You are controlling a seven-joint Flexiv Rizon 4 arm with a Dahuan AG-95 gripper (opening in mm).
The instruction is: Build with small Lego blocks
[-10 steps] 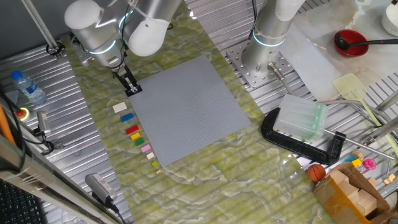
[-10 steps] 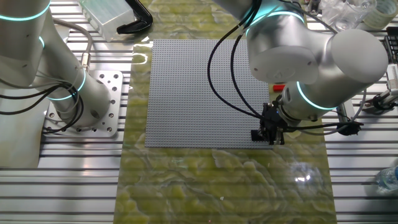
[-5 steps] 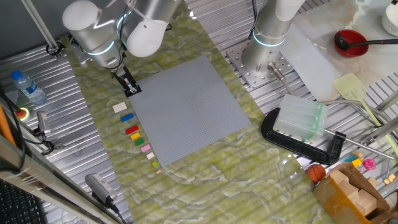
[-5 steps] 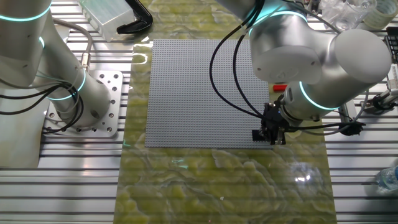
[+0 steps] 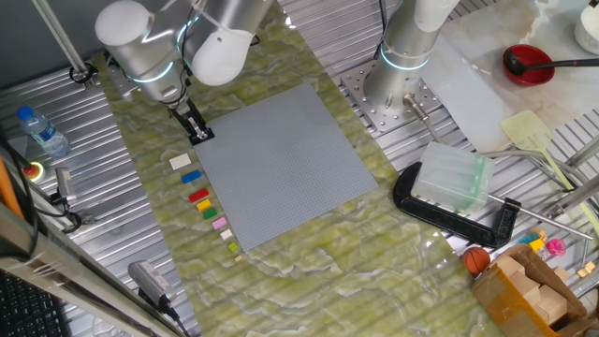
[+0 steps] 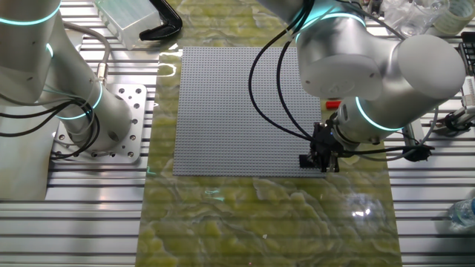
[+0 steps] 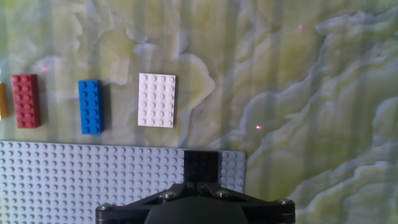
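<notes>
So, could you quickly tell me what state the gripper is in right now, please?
Gripper: shut on the black brick, held at the corner of the grey baseplate.

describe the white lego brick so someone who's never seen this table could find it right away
Start at the large grey baseplate on the green marbled mat. Along one edge runs a line of small bricks; the white brick lies at the end of that line nearest the gripper, flat on the mat beside the blue brick. It is the larger white one, and wider than its blue and red neighbours.
</notes>
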